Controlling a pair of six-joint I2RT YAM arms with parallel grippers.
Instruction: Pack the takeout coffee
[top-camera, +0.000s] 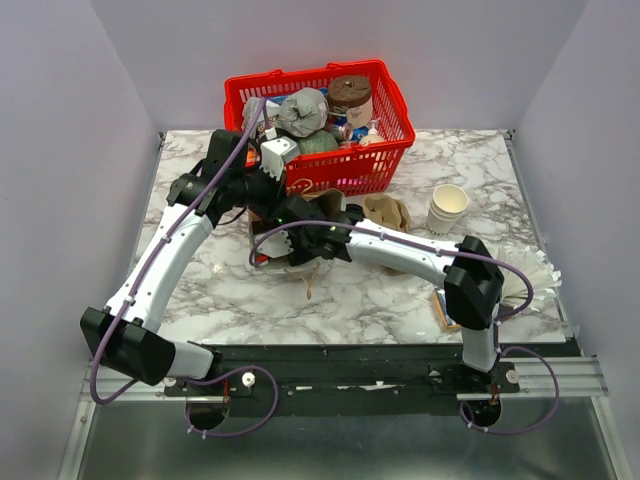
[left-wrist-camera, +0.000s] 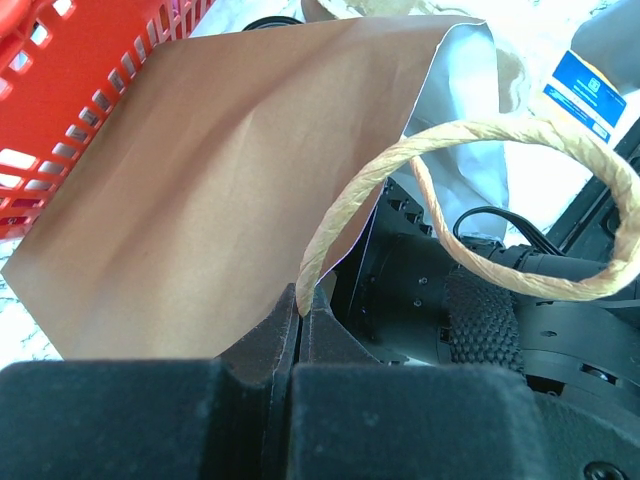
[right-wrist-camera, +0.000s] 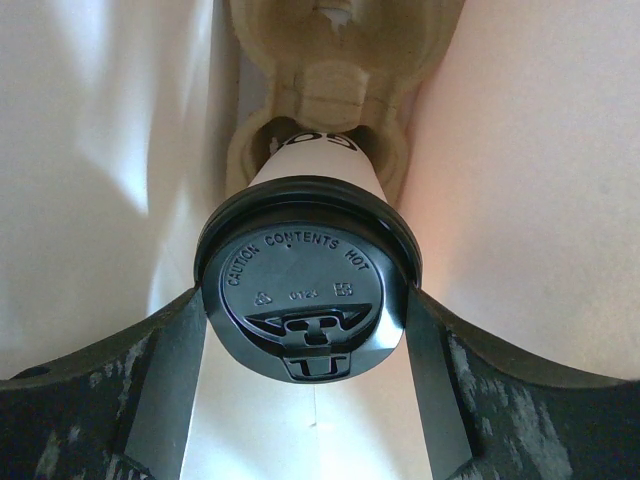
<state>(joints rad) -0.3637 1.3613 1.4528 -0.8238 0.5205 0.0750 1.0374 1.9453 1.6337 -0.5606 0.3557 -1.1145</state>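
The takeout coffee (right-wrist-camera: 305, 290), a white cup with a black dome lid, lies end-on in the right wrist view, inside the brown paper bag (left-wrist-camera: 220, 180). Its base sits in a socket of a pulp cup carrier (right-wrist-camera: 330, 90) deeper in the bag. My right gripper (right-wrist-camera: 305, 335) has one finger on each side of the lid, pressed against it. My left gripper (left-wrist-camera: 300, 300) is shut on the bag's twisted paper handle (left-wrist-camera: 480, 135) and holds the bag's mouth up. In the top view both grippers meet in front of the basket, and the cup is hidden there.
A red basket (top-camera: 392, 150) full of groceries stands at the back, close behind the bag. A stack of lidless cream cups (top-camera: 447, 208) stands to the right, a brown pulp piece (top-camera: 388, 212) next to it. White paper (top-camera: 530, 275) lies near the right edge.
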